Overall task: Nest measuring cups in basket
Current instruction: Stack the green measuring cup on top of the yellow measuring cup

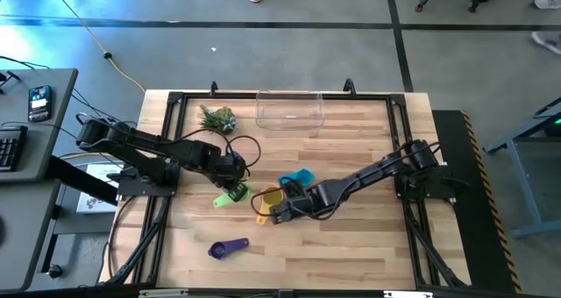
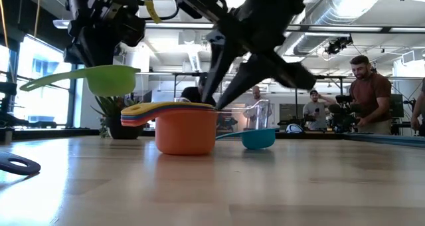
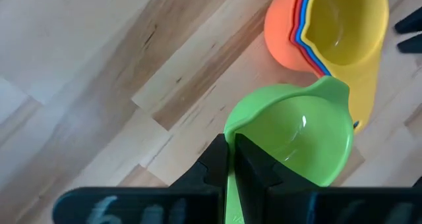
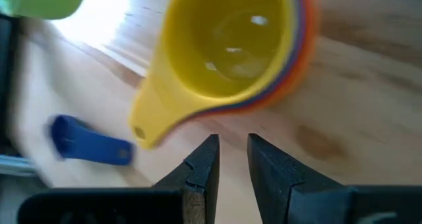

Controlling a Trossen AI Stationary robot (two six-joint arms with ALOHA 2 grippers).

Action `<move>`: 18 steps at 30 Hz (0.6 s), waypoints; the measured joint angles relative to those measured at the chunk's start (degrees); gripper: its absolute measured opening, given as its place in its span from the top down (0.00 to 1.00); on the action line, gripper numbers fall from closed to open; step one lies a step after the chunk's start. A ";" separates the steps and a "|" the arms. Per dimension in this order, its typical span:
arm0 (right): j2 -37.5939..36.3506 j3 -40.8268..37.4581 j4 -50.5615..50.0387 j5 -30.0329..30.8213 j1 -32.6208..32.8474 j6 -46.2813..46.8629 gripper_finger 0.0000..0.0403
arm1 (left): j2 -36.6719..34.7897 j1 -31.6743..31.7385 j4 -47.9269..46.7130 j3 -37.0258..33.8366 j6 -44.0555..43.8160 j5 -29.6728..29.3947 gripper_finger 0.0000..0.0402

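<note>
My left gripper (image 1: 235,191) is shut on the green measuring cup (image 3: 297,135), which hangs in the air (image 2: 109,80) to the left of the stack. The stack (image 1: 268,198) stands on the table mid-table: yellow on top (image 4: 231,39), then blue and red inside the orange cup (image 2: 186,129). My right gripper (image 4: 231,148) hovers just beside the stack, open by a narrow gap and holding nothing. The teal-blue cup (image 1: 298,176) sits upright behind the stack. The purple cup (image 1: 228,247) lies near the near edge. The clear basket (image 1: 289,110) stands at the far edge. My left gripper pinches the green cup's flat handle (image 3: 231,184) right beside the bowl, between its two fingers. The fingers come from above. The cup is lifted clear of the table and held about level, bowl opening upward, its handle (image 2: 46,83) sticking out past the fingers.
A small spiky green plant (image 1: 217,118) stands left of the basket. People stand in the room behind the table (image 2: 368,93). Bare wood lies right of the stack.
</note>
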 joint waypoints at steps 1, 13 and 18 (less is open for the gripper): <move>0.00 1.33 -3.50 0.01 0.05 -0.92 0.82 | 0.00 -0.15 0.02 0.00 -0.96 -0.02 0.98; -0.09 21.40 -43.78 5.00 -2.86 -21.09 0.82 | 0.00 -3.61 7.18 0.00 -18.03 -4.12 0.98; -0.11 27.13 -49.91 7.80 -5.53 -30.63 0.82 | 0.00 -5.32 10.94 0.00 -24.90 -8.06 0.98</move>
